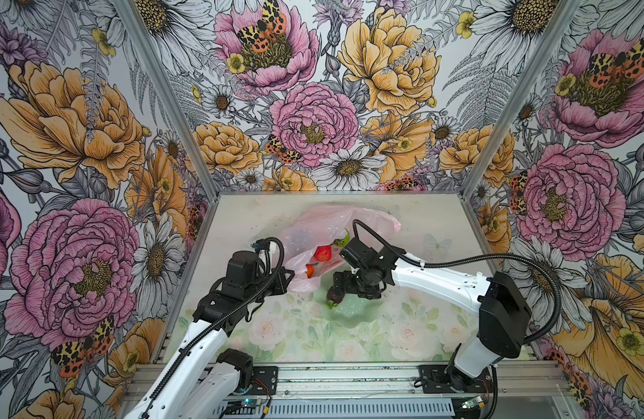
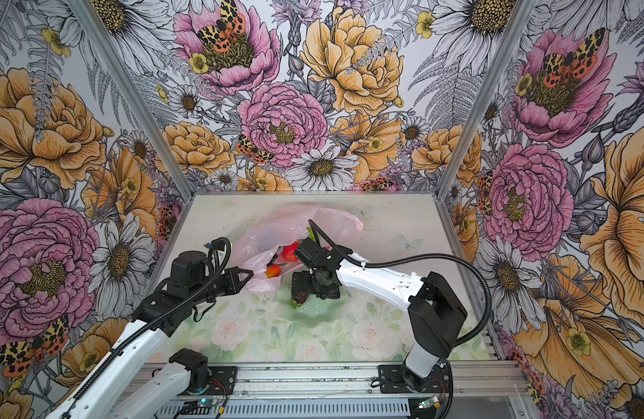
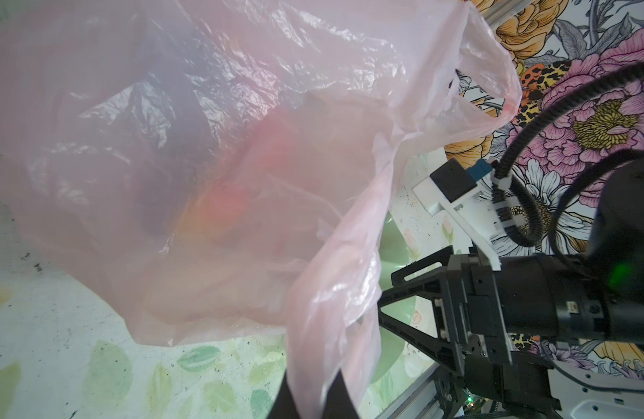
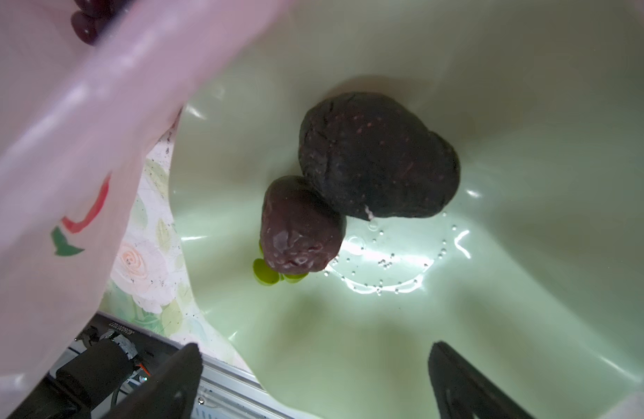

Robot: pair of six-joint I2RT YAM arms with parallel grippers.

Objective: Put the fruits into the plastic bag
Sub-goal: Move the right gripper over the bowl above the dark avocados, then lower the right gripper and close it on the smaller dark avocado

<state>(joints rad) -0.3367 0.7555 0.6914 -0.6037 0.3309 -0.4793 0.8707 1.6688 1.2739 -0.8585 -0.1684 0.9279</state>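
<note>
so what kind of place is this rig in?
Probably an enclosed tabletop robot cell, not a home: floral-print wall panels in an aluminium frame, left arm and right arm bolted to a front rail, with a plastic bag and green dish as props.

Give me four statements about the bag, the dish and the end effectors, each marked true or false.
1. The left end effector is shut on the plastic bag at its edge. True.
2. The right end effector holds a fruit. False: it is open and empty above the green dish.
3. The green dish is empty. False: a blackish lump and a smaller dark fruit lie in it, touching.
4. A red fruit lies inside the bag. True.
</note>
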